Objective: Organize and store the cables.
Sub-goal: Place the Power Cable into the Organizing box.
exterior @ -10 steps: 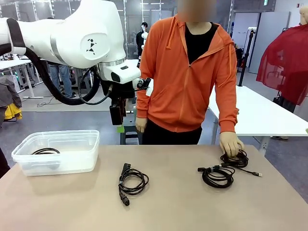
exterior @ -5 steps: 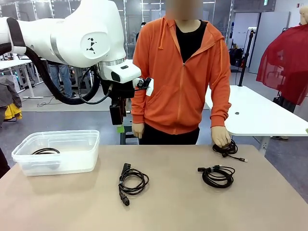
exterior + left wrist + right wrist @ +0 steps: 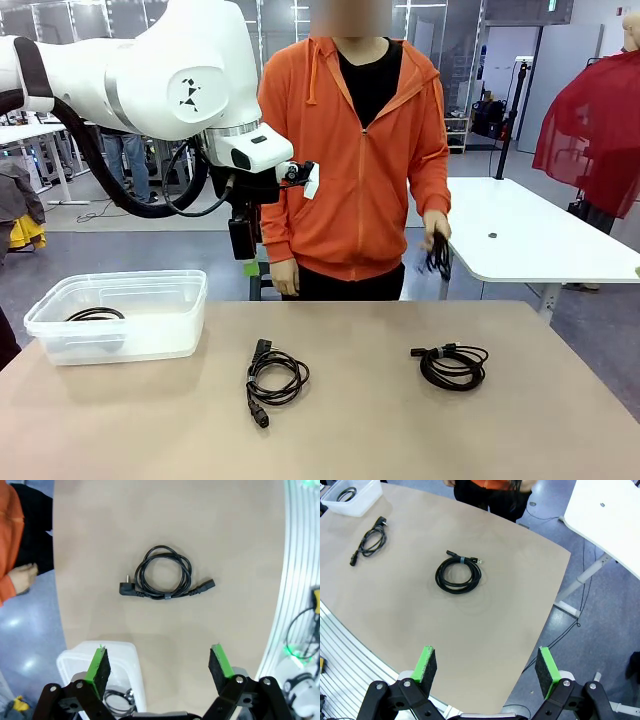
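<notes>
Left fingers (image 3: 99,666): released and spread wide with nothing between them. They hang high over the left half of the desk (image 3: 380,430), facing straight down at the power cord, probably lined up to descend on it.
Right fingers (image 3: 426,664): also released and empty, held high over the near right of the desk, with the thinner coil below and ahead.
Power cord (image 3: 275,378): coiled flat near the middle of the desk, with the angled plug and the connector sticking out at opposite ends. Those loose ends could trail when it is lifted.
Thinner coil (image 3: 453,365): flat on the right of the desk, well apart from the power cord, with a small band round it that holds the loops together.
Bin (image 3: 150,335): clear plastic, lid off, at the far left of the desk. One cable (image 3: 95,314) lies inside, so this is the likely store.
Person's hand (image 3: 436,225): at the far side, holding a dangling bunch of cable (image 3: 438,258) off the desk. I cannot tell whether it is meant for handing over or setting down.
In the way: nothing lies between the left fingers and the power cord. The bin sits just beside that drop, and the person stands close to the far edge.
Around: a white table (image 3: 540,240) stands behind on the right.
</notes>
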Action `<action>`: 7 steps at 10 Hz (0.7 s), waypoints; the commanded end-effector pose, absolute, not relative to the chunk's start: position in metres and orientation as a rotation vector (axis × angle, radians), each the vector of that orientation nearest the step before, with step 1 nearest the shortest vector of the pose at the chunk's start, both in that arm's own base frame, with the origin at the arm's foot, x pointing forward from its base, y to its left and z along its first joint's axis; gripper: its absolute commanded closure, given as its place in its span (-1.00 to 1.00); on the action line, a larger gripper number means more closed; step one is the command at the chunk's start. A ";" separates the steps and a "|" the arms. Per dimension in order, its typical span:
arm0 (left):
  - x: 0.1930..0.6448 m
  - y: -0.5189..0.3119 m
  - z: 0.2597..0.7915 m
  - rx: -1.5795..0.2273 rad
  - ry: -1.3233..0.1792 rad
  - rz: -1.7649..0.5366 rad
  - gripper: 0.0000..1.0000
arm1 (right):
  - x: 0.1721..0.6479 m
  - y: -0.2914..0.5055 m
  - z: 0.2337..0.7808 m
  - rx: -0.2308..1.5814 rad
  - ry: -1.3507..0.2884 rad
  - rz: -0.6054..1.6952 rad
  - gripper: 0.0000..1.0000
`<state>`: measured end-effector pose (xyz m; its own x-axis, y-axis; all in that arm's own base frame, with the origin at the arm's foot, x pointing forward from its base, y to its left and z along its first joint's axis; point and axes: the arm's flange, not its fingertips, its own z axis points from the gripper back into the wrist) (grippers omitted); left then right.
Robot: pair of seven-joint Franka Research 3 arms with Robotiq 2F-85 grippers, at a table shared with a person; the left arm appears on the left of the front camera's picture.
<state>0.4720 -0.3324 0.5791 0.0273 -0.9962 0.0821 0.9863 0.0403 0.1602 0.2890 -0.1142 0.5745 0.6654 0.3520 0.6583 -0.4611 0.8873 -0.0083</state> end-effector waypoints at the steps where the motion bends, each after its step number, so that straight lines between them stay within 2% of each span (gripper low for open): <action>1: 0.479 -0.333 0.566 -0.038 -0.242 -1.377 -1.00 | 0.289 -0.116 0.574 0.169 -0.709 0.466 -1.00; 3: 0.479 -0.327 0.545 -0.030 -0.326 -1.155 -1.00 | 0.289 -0.116 0.574 0.169 -0.709 0.466 -1.00; 4: 0.479 -0.322 0.531 0.006 -0.359 -0.961 -1.00 | 0.289 -0.116 0.574 0.169 -0.709 0.466 -1.00; 7: 0.477 -0.313 0.501 -0.017 -0.348 -0.651 -1.00 | 0.289 -0.116 0.574 0.169 -0.709 0.466 -1.00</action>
